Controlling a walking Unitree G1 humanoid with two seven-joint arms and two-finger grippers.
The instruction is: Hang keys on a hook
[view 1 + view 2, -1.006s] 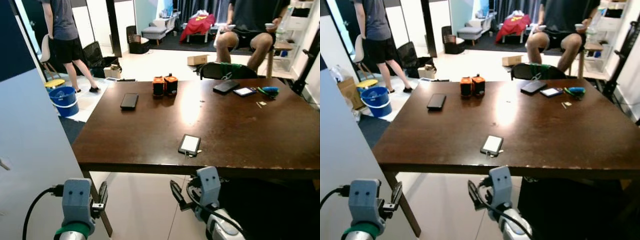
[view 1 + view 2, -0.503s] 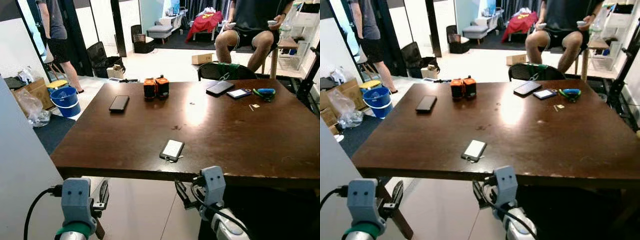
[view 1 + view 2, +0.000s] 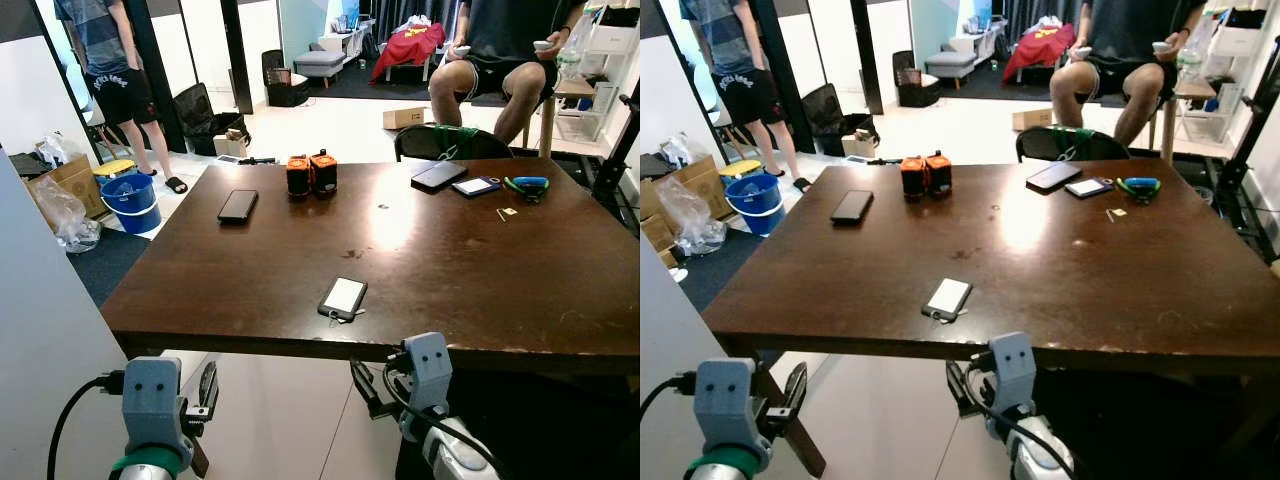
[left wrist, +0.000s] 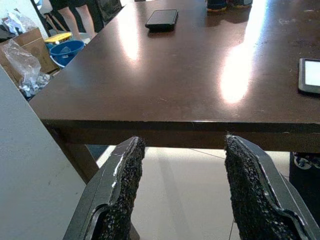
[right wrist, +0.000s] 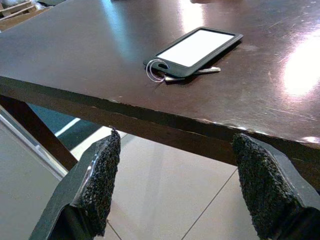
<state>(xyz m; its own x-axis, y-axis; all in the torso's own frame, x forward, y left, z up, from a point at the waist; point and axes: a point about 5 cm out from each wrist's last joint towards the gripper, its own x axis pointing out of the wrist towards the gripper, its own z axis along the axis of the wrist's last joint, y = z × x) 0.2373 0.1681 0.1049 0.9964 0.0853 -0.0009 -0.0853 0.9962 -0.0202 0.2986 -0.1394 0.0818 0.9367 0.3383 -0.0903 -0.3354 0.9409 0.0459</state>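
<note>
Currently keys on tabletop, tucked under phone near front edge. Right pincer and left pincer both spread, empty, in front of edge and above tabletop height; approach posture.

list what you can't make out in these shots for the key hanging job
- Keys: right wrist view shows a ring and a blade poking from under the card holder; the rest is covered by it.
- Hook: none can be picked out; the white wall at the left runs off the eye views' edge.
- Small bits on the table's far right: too small to identify.
- Right gripper: open in front of the table edge; finger bases cut off by the wrist view's frame.
</note>
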